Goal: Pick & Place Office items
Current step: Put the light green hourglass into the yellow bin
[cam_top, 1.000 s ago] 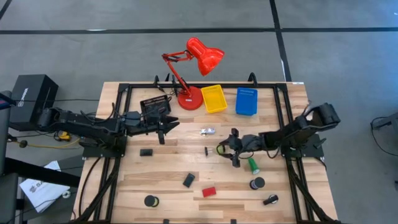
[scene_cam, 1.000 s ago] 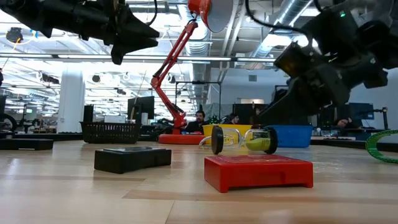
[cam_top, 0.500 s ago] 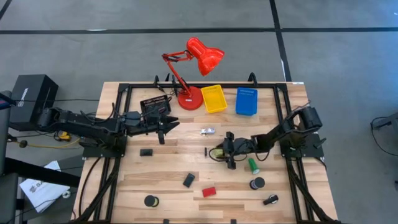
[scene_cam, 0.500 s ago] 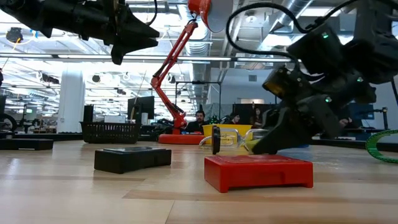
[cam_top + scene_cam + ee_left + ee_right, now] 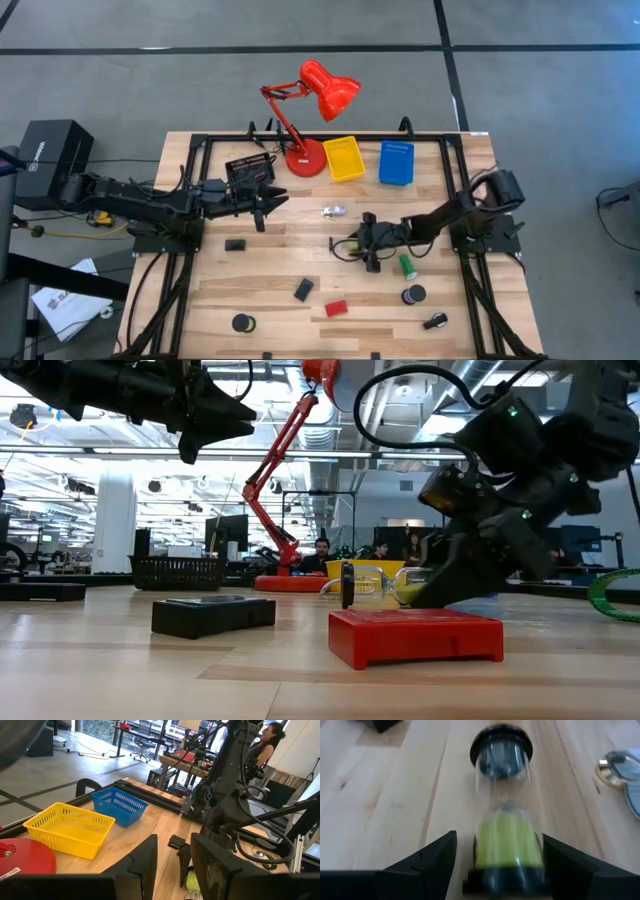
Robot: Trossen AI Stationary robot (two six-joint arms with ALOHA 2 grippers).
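The right claw (image 5: 366, 246) spreads open around a sand timer (image 5: 507, 825) lying on the worktop (image 5: 270, 300), while the left claw (image 5: 270, 205) hovers open near the lamp (image 5: 312, 110)

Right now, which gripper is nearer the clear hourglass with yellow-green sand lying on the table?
Right. The right gripper is down at the clear hourglass with yellow-green sand, fingers open either side of it. The left gripper hangs raised near the black tray, well away.
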